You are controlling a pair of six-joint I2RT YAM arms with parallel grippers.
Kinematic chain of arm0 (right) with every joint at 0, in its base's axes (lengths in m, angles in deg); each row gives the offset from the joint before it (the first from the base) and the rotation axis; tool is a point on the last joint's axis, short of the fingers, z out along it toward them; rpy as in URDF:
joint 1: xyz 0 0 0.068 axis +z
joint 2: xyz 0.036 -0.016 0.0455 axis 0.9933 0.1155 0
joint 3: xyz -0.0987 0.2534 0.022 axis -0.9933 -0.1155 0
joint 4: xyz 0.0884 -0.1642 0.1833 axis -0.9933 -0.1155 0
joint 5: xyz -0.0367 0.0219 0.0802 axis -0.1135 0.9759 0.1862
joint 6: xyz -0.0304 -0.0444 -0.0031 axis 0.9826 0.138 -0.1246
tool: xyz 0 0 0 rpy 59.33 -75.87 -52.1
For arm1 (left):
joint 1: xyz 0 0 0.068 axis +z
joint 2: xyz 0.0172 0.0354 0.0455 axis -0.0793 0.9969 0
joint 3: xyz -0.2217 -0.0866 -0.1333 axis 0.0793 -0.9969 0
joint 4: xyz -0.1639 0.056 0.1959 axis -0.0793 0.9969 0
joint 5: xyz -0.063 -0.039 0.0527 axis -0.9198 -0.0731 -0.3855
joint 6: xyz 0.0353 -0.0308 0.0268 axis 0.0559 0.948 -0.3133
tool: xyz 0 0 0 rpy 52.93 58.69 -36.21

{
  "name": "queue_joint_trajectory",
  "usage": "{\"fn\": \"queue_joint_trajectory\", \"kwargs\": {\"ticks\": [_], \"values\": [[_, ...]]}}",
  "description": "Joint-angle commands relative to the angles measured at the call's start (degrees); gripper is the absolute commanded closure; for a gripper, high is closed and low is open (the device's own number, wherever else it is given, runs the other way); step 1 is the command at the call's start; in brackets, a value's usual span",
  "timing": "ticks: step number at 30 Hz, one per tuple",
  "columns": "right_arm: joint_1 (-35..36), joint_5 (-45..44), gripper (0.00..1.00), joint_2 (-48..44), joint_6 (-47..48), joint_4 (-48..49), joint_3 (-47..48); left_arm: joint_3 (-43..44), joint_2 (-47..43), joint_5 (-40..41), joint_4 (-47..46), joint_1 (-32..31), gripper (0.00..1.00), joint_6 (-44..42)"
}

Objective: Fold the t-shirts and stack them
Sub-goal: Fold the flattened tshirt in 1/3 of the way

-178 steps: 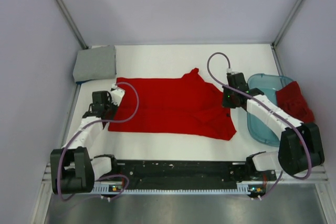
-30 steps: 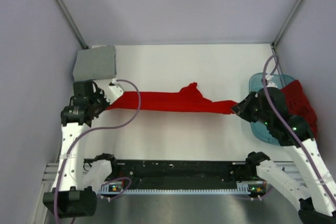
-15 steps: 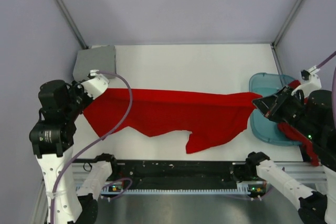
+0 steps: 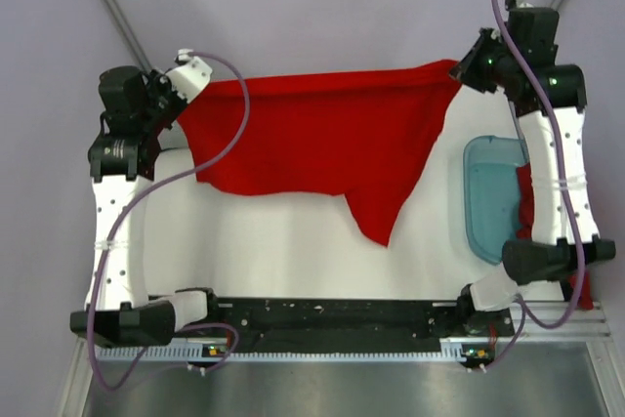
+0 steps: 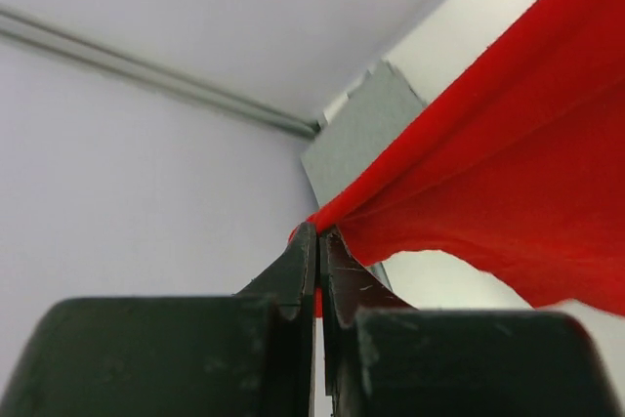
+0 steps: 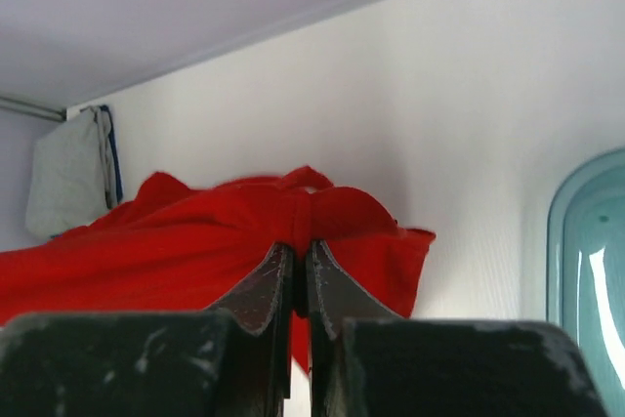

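The bright red t-shirt (image 4: pixel 322 134) hangs stretched between both grippers, high above the table. My left gripper (image 4: pixel 184 95) is shut on its left top corner; the left wrist view shows cloth (image 5: pixel 488 173) pinched at the fingertips. My right gripper (image 4: pixel 461 70) is shut on the right top corner, with bunched cloth (image 6: pixel 195 241) at the fingertips in the right wrist view. A pointed flap hangs lowest at the lower right. The folded light grey t-shirt (image 5: pixel 366 134) lies at the back left corner, also in the right wrist view (image 6: pixel 68 183). The darker red t-shirt (image 4: pixel 524 204) lies by the tub, mostly hidden.
A translucent light-blue plastic tub (image 4: pixel 485 197) stands on the white table (image 4: pixel 293 241) at the right, also in the right wrist view (image 6: pixel 586 271). Grey walls enclose the back and sides. The black rail with the arm bases (image 4: pixel 322 319) runs along the near edge.
Both arms have lifted the bright red shirt off the table and raised it high toward the back. It now hangs spread open, where earlier it lay flat, then stretched low.
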Motion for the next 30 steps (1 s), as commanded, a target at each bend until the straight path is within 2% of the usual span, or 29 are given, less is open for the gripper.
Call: {"fn": "queue_joint_trajectory", "kwargs": {"ticks": [1,3,5,8,10,17,21,25,30], "values": [[-3.7,3.5,1.00,5.7,2.6,4.9,16.1,8.1,5.7,2.9,-14.3,-0.2,1.00,1.7],[-4.7,4.1,1.00,6.5,2.0,4.7,18.4,10.6,8.5,2.9,-14.8,-0.2,1.00,1.6],[-5.8,4.3,1.00,5.0,2.5,4.7,15.9,10.7,9.5,2.1,-14.8,-0.3,1.00,1.1],[-5.7,4.9,1.00,-1.1,4.5,4.8,4.3,5.8,8.3,-0.4,-14.3,-0.7,1.00,-0.5],[-5.7,7.7,1.00,-5.9,4.7,5.4,-6.4,-0.3,6.4,-2.7,-14.3,-0.7,1.00,-2.8],[-5.2,13.6,1.00,-22.3,0.8,9.6,-52.5,-26.9,-2.1,-5.5,-12.3,-0.8,1.00,-11.9],[-2.1,13.3,1.00,-27.8,-3.7,11.5,-70.2,-41.9,-5.9,-4.5,-10.9,-0.9,1.00,-16.1],[5.4,13.6,1.00,-27.6,-7.9,10.2,-78.2,-53.4,-6.9,-0.5,-8.5,-0.8,1.00,-18.8],[13.7,12.1,1.00,-24.0,-12.4,3.2,-79.4,-61.6,-9.5,4.1,-7.1,-0.5,1.00,-22.1]]}}
